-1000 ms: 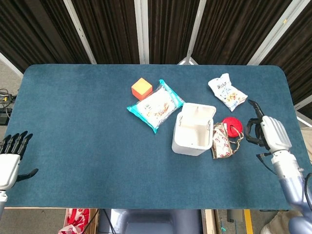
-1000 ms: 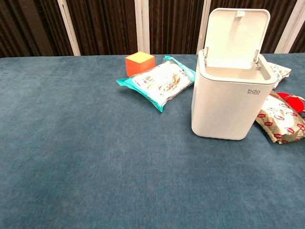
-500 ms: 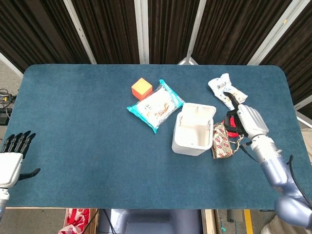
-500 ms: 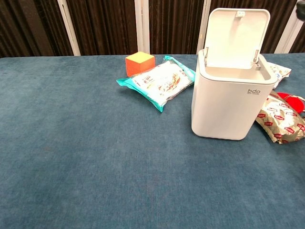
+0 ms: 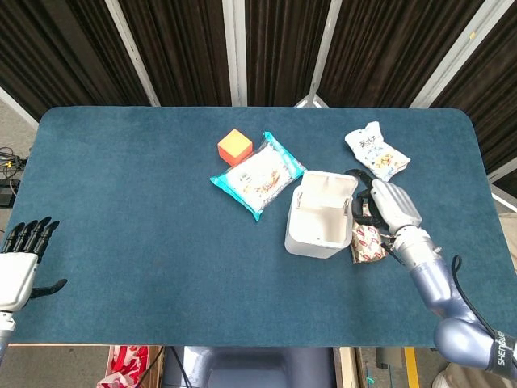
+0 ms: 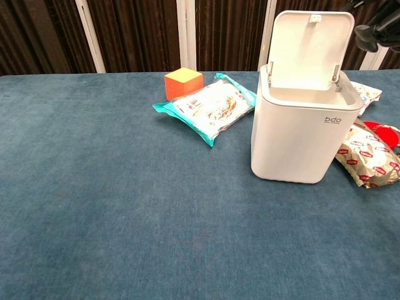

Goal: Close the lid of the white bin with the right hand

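Observation:
The white bin stands right of the table's middle with its lid upright and open. My right hand hovers just right of the lid's top edge, fingers apart and holding nothing; the chest view shows only its dark fingertips at the upper right corner. Whether it touches the lid I cannot tell. My left hand hangs off the table's left front edge, fingers spread, empty.
A teal-edged snack pack and an orange cube lie left of the bin. A red-patterned packet and a red object sit at its right, a white snack bag behind.
My right hand has travelled left from the table's right edge, over the red items, up to the lid's right side. The lid and left hand have not moved.

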`<control>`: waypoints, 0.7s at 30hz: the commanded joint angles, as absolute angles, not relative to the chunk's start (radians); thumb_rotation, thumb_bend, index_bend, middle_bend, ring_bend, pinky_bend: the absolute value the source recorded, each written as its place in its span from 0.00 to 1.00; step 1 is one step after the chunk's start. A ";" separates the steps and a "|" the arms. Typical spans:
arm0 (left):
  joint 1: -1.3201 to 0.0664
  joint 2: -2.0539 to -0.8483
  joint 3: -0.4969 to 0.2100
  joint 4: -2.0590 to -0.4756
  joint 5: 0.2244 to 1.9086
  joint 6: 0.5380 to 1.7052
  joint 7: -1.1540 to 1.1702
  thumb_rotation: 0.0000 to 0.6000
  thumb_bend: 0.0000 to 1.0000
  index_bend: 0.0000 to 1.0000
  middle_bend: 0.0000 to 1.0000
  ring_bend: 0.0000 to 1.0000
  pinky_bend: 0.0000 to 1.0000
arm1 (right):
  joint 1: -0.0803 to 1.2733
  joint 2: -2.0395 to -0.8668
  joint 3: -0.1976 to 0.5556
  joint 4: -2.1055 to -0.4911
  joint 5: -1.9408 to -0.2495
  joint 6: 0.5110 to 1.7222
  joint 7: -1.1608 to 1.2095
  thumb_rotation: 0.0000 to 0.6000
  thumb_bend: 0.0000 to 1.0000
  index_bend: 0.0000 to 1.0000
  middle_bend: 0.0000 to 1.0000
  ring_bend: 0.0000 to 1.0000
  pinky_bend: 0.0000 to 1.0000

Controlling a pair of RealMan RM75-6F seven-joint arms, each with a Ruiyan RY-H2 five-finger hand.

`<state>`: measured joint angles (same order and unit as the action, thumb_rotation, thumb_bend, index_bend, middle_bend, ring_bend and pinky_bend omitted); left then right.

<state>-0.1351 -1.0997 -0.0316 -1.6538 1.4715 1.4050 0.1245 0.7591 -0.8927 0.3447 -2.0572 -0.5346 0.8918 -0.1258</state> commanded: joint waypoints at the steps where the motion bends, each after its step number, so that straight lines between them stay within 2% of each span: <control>1: -0.135 -1.100 -0.031 -1.653 1.472 1.406 0.126 1.00 0.00 0.00 0.00 0.00 0.00 | 0.761 -0.880 0.342 -2.093 -0.543 0.888 -0.119 1.00 0.65 0.22 0.72 0.81 0.78; 9: -0.135 -1.101 -0.031 -1.655 1.473 1.410 0.130 1.00 0.00 0.00 0.00 0.00 0.00 | 0.752 -0.834 0.334 -2.196 -0.597 0.869 -0.104 1.00 0.66 0.22 0.72 0.81 0.78; 21: -0.133 -1.100 -0.030 -1.655 1.476 1.415 0.128 1.00 0.00 0.00 0.00 0.00 0.00 | 0.746 -0.833 0.264 -2.243 -0.639 0.856 -0.126 1.00 0.66 0.22 0.72 0.81 0.78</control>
